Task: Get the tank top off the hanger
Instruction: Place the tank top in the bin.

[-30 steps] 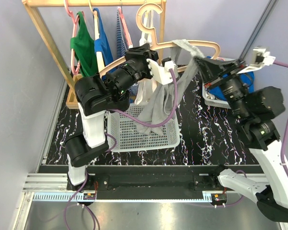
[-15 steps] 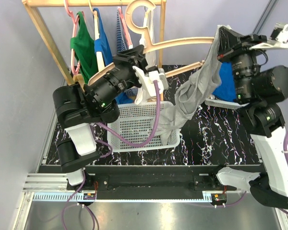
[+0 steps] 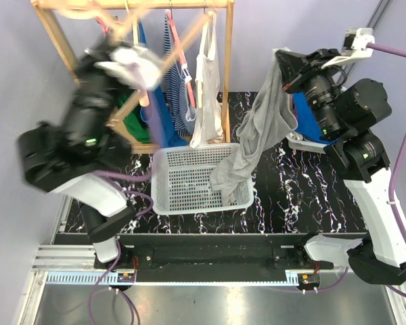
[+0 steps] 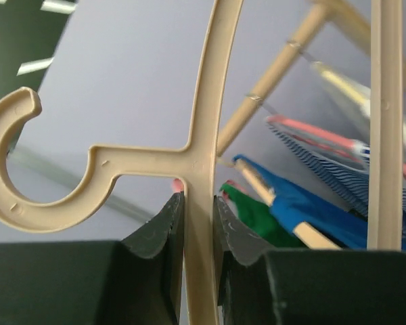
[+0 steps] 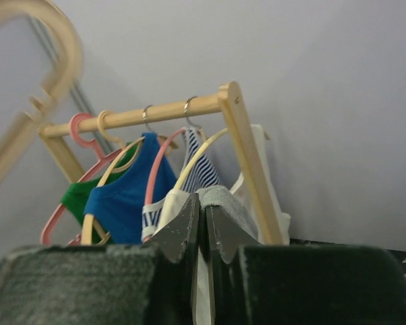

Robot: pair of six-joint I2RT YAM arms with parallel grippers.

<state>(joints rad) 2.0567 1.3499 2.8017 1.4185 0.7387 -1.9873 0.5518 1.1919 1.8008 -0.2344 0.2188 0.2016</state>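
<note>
In the top external view, the grey tank top (image 3: 257, 135) is seen hanging free from the right gripper (image 3: 284, 68) above the right half of the black marbled worktop (image 3: 291, 196), with its hem trailing into the right end of the white mesh basket (image 3: 189, 208) towards the near edge. A second ago the beige plastic hanger (image 3: 169, 57) was threaded through the garment over the middle of the worktop. It has since been swung away, blurred by motion, to the far left corner by the left gripper (image 3: 132, 64), beside the wooden clothes rack (image 3: 227, 68). The separation is therefore judged complete, with only the setting down of both items left. In the left wrist view, the left gripper (image 4: 197, 203) is clamped on the bare hanger (image 4: 201, 135) just below its hook. In the right wrist view, the right gripper (image 5: 203, 210) is pinched on a grey fold of the tank top (image 5: 223, 200).
</note>
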